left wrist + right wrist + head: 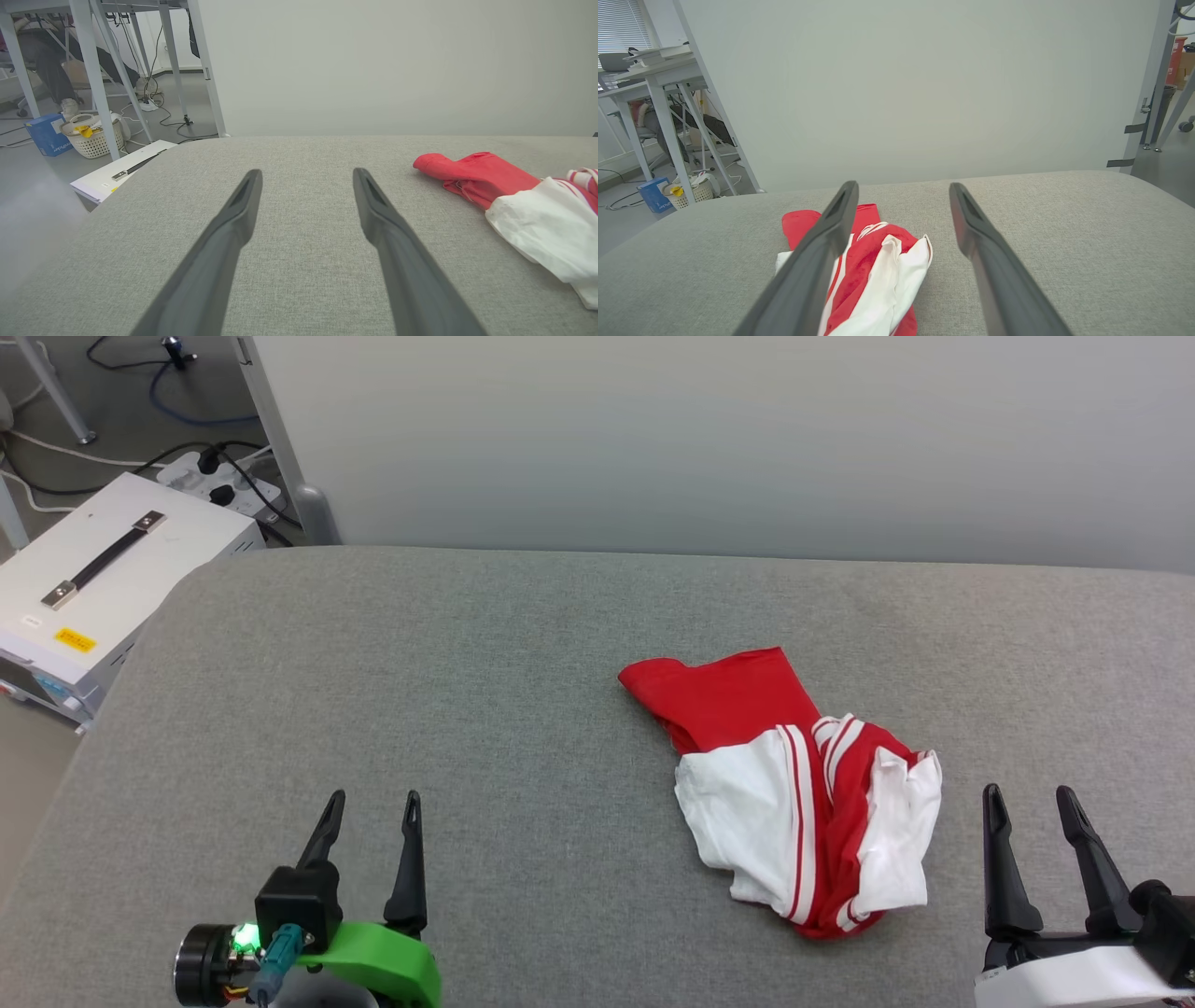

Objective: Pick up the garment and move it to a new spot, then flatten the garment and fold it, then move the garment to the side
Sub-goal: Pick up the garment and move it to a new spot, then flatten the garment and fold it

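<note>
While the crumpled red-and-white jersey garment (794, 793) lies on the grey fabric worktop (467, 663), left pincer (373, 798) and right pincer (1028, 793) hover high, released.

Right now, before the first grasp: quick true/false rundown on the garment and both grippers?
1. The garment lies crumpled on the grey table. True.
2. The left gripper is shut on the garment. False: it is open, holds nothing, and is well apart from the garment.
3. The garment lies nearer the right gripper than the left. True.
4. The garment is spread flat with its lettering showing. False: it is bunched up, and no lettering is visible.
5. The right gripper is open and holds nothing. True.
</note>
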Tool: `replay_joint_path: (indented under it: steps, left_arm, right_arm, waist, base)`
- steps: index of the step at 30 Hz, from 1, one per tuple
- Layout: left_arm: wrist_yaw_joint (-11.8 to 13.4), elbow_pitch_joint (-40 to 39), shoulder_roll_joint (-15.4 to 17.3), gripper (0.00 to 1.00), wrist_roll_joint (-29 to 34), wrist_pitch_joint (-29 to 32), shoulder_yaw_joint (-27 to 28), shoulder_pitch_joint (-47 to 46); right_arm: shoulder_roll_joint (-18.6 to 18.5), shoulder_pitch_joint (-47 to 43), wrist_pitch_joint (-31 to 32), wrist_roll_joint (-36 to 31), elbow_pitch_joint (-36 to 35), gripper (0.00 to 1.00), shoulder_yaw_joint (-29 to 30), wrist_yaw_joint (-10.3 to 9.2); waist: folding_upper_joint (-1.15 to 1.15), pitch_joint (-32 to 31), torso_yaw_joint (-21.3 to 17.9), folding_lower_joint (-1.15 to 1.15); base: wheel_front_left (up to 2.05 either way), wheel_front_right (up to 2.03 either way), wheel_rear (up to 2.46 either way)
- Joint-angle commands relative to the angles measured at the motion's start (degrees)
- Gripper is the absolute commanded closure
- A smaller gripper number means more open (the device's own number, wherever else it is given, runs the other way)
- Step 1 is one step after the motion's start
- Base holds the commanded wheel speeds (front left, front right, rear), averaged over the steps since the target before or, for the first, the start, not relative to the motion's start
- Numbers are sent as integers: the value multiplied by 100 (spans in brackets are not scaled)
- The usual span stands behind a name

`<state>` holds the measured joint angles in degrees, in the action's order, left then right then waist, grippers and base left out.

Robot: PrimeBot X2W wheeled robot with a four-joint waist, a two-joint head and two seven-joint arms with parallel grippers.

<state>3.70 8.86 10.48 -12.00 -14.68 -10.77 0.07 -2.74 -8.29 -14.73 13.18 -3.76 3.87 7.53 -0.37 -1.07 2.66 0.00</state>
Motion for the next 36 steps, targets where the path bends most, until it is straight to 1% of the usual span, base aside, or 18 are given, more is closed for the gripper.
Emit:
replay_joint_path:
  steps: [1, 10, 16, 30, 36]
  left_arm:
    - [-60, 24, -60, 0, 85, -31, 55, 122]
    - [-298, 103, -293, 0, 356, -31, 351, 325]
    - [-417, 162, -384, 0, 483, -31, 488, 340]
    - [-598, 283, -509, 0, 705, -31, 669, 349]
    - [-683, 320, -502, 0, 736, -31, 757, 235]
  right_arm:
    - [-14, -92, -27, -19, 28, 0, -7, -4]
    - [-14, -283, -27, -6, 128, 0, 25, -4]
    - [-14, -300, -27, -6, 165, 0, 25, -4]
    - [-14, -303, -27, 8, 201, 0, 15, -4]
    - [-14, -282, -27, -20, 196, 0, 10, -4]
  waist:
    - [37, -57, -32, 0]
    - [37, -138, -96, 0]
    - [37, -134, -116, 0]
    - [37, -150, -102, 0]
    - [37, -106, -91, 0]
  base:
    - [0, 0, 0]
    - [0, 0, 0]
    - [0, 0, 0]
    - [0, 0, 0]
    - [0, 0, 0]
